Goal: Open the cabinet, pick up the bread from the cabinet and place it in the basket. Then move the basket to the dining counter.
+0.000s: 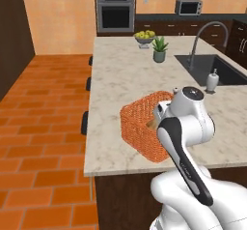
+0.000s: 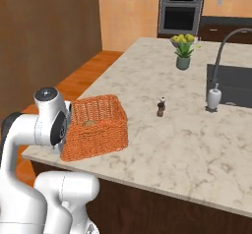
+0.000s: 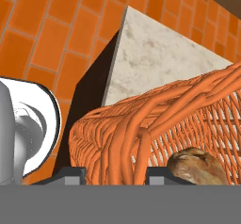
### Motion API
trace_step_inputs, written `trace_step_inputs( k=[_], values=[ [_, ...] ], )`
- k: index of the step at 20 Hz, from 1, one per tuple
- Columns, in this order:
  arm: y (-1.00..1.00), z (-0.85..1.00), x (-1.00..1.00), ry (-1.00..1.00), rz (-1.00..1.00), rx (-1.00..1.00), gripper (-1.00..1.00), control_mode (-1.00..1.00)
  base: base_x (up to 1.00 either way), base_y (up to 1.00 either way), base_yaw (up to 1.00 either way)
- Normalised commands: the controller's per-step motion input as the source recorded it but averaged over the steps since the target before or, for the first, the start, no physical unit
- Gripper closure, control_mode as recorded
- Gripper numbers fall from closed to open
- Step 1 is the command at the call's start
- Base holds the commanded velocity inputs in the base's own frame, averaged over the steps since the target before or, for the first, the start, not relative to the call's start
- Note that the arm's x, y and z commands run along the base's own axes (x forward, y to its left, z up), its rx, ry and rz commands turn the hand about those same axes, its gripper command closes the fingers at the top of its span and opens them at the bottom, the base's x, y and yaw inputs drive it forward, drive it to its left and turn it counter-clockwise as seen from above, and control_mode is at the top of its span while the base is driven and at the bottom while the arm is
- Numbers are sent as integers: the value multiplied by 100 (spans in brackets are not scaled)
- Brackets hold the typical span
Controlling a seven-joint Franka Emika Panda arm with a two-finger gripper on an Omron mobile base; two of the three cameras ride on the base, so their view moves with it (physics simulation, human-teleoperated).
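Observation:
The orange wicker basket (image 1: 140, 127) (image 2: 98, 130) (image 3: 141, 119) is on the pale marble dining counter (image 1: 120, 74) (image 2: 162, 139), near its front corner. The golden-brown bread (image 3: 197, 166) (image 2: 88, 123) lies inside the basket. My gripper (image 3: 115, 176) is shut on the basket's near wall, with the woven rim between its two fingertips. In both base views my white arm covers the hand and that side of the basket. Whether the basket rests flat on the counter or is slightly lifted I cannot tell.
Further along the counter are a small pepper mill (image 2: 161, 107), a soap dispenser (image 2: 214, 98), a sink with a curved faucet (image 1: 205, 33), a potted plant (image 1: 159, 49) and a fruit bowl (image 1: 144, 37). Dark stools (image 1: 85, 122) line the counter's left edge above the orange tile floor.

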Motion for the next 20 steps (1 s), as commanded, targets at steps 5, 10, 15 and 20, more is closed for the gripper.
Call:
trace_step_inputs(
  k=[5,10,15,20],
  values=[
    [0,-2,11,-7,-1,0,100,-100,31,0,-3],
    [5,-16,99,-16,-12,0,100,-100,0,0,0],
    [0,-16,100,-5,-4,0,100,-100,0,0,0],
    [21,-21,100,2,-1,0,100,-100,0,0,0]
  ],
)
